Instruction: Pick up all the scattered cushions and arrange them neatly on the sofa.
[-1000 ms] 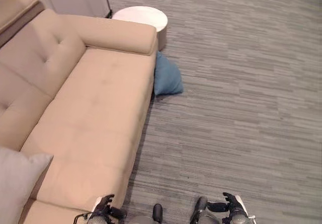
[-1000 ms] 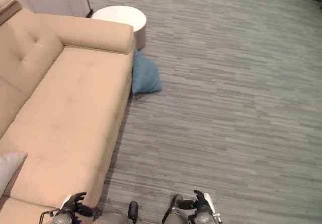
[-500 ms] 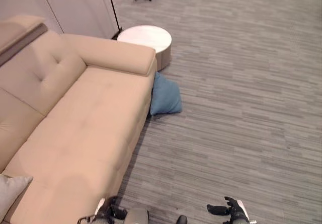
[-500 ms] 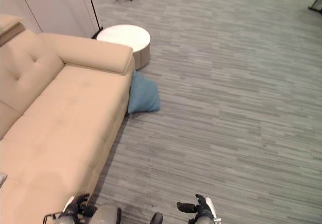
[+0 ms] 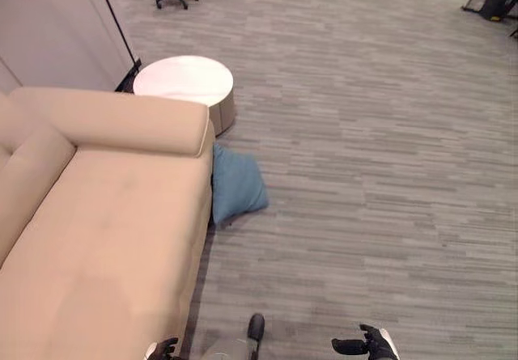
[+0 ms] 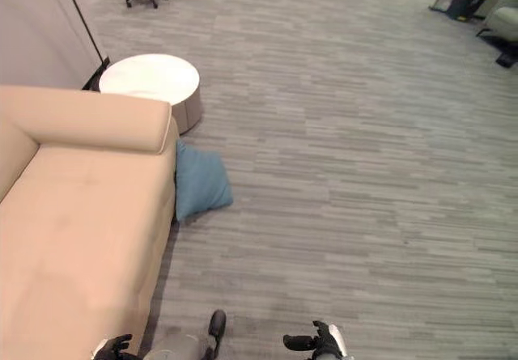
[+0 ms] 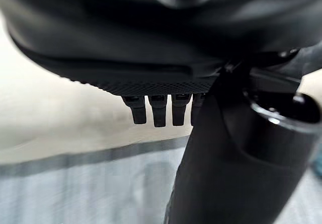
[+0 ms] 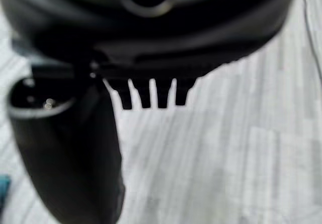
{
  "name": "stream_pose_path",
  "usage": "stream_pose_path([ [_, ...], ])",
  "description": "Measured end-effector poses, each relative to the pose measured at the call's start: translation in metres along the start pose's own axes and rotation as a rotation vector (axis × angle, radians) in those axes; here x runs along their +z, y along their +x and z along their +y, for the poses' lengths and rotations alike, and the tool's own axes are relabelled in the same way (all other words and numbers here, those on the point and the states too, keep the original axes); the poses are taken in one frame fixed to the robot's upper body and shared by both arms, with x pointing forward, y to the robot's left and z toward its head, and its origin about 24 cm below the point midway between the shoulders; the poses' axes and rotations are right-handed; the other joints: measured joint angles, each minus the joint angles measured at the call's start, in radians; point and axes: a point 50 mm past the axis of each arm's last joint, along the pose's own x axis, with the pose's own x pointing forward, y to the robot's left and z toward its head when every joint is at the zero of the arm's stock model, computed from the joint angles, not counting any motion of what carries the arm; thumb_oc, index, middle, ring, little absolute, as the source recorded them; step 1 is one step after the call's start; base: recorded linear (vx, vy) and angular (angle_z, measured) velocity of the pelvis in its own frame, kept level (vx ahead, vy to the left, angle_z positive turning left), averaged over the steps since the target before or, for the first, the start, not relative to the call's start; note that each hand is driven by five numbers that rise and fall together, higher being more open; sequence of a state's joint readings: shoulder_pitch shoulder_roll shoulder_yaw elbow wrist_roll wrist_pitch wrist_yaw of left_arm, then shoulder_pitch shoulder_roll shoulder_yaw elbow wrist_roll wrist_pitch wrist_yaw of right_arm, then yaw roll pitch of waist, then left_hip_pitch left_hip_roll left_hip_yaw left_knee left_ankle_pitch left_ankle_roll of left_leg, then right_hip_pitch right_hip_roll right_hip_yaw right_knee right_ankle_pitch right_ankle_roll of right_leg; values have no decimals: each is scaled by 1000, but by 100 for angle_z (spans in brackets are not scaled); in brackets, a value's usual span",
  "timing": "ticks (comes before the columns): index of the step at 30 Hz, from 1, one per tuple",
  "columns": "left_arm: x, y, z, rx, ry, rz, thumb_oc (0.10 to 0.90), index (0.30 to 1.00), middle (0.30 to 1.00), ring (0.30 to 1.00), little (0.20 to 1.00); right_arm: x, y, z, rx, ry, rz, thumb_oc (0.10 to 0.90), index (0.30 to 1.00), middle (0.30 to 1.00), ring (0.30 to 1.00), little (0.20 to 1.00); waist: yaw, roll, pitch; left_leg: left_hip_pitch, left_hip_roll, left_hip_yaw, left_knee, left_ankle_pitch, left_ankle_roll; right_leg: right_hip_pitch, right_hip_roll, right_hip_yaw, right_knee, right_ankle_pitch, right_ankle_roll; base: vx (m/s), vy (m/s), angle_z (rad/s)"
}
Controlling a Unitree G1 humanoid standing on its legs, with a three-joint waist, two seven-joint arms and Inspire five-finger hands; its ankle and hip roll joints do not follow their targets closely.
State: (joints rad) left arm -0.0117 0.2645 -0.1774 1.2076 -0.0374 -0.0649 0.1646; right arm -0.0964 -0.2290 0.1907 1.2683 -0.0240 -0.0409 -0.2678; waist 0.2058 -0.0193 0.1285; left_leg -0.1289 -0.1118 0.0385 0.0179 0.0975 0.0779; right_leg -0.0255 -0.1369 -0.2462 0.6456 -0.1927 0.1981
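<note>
Grey carpet (image 5: 380,150) spreads beside a beige sofa (image 5: 105,230). One blue cushion (image 5: 235,186) leans on edge against the sofa's front, near a round white table (image 5: 183,81), its long side along the sofa. Left hand (image 5: 163,349) and right hand (image 5: 366,346) hang empty, fingers relaxed.

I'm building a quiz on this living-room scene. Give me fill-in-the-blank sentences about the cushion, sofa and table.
The blue cushion lies on the ____.
It leans against the front of the beige ____.
The round table has a ____ top.
Both the left robot hand and the right robot hand hold ____.

Missing words: floor; sofa; white; nothing
</note>
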Motion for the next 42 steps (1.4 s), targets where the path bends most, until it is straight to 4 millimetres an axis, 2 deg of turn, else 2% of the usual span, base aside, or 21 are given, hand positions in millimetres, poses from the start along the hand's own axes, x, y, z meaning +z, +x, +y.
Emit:
stream_pose_path([
  [1,6,1,3,2,17,-18,800,900,900,900,900,4,0,2,3,5,-11,800,900,900,900,900,-27,6,2,15,3,-18,-12,2,-3,-64,-14,-10,78,-11,12,122,27,47],
  [4,17,3,7,13,19,-65,800,900,900,900,900,-5,-3,9,28,-8,5,800,900,900,900,900,-26,-3,1,70,-12,-24,-29,-28,20,-168,-72,-23,42,-16,17,235,-54,17],
  [6,16,3,2,-3,39,-56,800,900,900,900,900,-6,-3,8,29,-21,5,800,900,900,900,900,-34,-4,2,121,-27,-7,-67,-72,1,-189,-143,-112,-173,18,-29,192,-104,-6],
  [7,15,2,-2,-13,39,-58,800,900,900,900,900,-6,-3,7,24,-22,3,800,900,900,900,900,-41,-1,0,127,-28,9,-66,-53,7,-201,-153,-130,-292,53,-42,246,-143,6],
  [8,15,2,-3,-19,46,-59,800,900,900,900,900,-5,-3,6,23,-20,-2,800,900,900,900,900,-55,3,2,136,-35,7,-62,-65,19,-229,-169,-125,-339,95,-32,267,-152,10],
  [11,11,1,-3,-18,46,-44,800,900,900,900,900,-3,-2,5,22,-17,-8,800,900,900,900,900,-63,8,-2,172,-51,-6,-78,-89,2,-249,-152,-89,-547,234,-16,338,-202,8],
  [12,10,1,-3,-19,46,-44,800,900,900,900,900,-3,-2,6,30,-17,-8,800,900,900,900,900,-66,10,-3,189,-57,-31,-76,-107,13,-245,-126,-36,-591,278,-17,297,-194,51],
  [16,7,0,-9,-27,40,-34,800,900,900,900,900,-5,-3,7,42,-18,1,800,900,900,900,900,-81,8,-10,248,-56,-95,-72,-129,1,-195,-58,-35,-567,326,-93,279,-298,65],
  [18,4,-1,-15,-42,33,-24,800,900,900,900,900,-6,-3,9,46,-11,9,800,900,900,900,900,-71,7,-18,220,-39,-111,36,-167,-53,-157,-31,-85,-560,304,-173,72,-194,58],
  [20,1,-2,-16,-45,32,-17,800,900,900,900,900,-2,-3,10,48,4,-2,800,900,900,900,900,-48,-27,-15,70,-38,-29,365,-187,-85,-106,-25,-119,-612,317,-213,56,-163,19],
  [22,-8,-5,-21,-56,6,11,800,900,900,900,900,8,-1,4,28,12,-39,800,900,900,900,900,-25,-31,-10,-86,-12,9,683,-102,-120,-59,-7,-100,-648,300,-236,103,-146,-24],
  [23,-13,-6,-22,-61,4,21,800,900,900,900,900,11,0,2,19,16,-60,800,900,900,900,900,-25,-36,-7,-147,16,16,790,-104,-109,-31,1,-99,-677,288,-247,168,-126,-23],
  [24,-13,-6,-22,-60,-1,20,800,900,900,900,900,13,0,2,18,21,-65,800,900,900,900,900,-24,-31,-8,-169,56,5,786,-145,-92,-12,24,-97,-700,270,-258,203,-86,-4],
  [26,-3,-3,-17,-43,-3,-8,800,900,900,900,900,21,2,1,14,34,-72,800,900,900,900,900,-20,-30,16,-204,121,-29,678,-144,-101,25,53,-88,-725,252,-272,268,-48,-2],
  [29,3,-2,-15,-39,2,-19,800,900,900,900,900,17,2,-1,4,30,-53,800,900,900,900,900,-27,-29,48,-191,122,-52,370,-112,-150,76,56,-95,-738,230,-251,205,1,-8],
  [33,4,-3,-25,-71,28,-27,800,900,900,900,900,-20,-3,-6,-13,2,51,800,900,900,900,900,-33,20,37,-114,78,-51,37,-33,-185,162,72,-96,-739,161,-176,292,68,-8],
  [34,0,-4,-22,-65,26,-15,800,900,900,900,900,-23,-4,-4,-5,-2,63,800,900,900,900,900,-27,14,38,-84,71,-52,33,23,-132,180,68,-73,-741,141,-157,248,86,-49],
  [37,-8,-4,-11,-39,27,8,800,900,900,900,900,-24,-6,7,21,4,72,800,900,900,900,900,-28,-48,16,-37,16,-46,23,4,-75,190,9,-52,-689,103,-112,110,51,-30],
  [39,8,0,-7,-26,24,-32,800,900,900,900,900,-22,-6,8,22,2,64,800,900,900,900,900,-24,-50,15,-4,0,-46,4,0,-39,169,-12,-50,-620,77,-89,165,148,-1],
  [40,22,3,-3,-18,18,-77,800,900,900,900,900,-15,-4,7,25,1,44,800,900,900,900,900,-23,-42,17,23,0,-46,-6,-28,-14,136,-14,-55,-533,81,-60,218,210,-20],
  [42,25,3,-3,-16,15,-84,800,900,900,900,900,0,-1,4,18,-12,2,800,900,900,900,900,-32,-5,26,68,16,-47,-20,-38,19,41,-44,-46,-271,53,-16,141,107,-14],
])
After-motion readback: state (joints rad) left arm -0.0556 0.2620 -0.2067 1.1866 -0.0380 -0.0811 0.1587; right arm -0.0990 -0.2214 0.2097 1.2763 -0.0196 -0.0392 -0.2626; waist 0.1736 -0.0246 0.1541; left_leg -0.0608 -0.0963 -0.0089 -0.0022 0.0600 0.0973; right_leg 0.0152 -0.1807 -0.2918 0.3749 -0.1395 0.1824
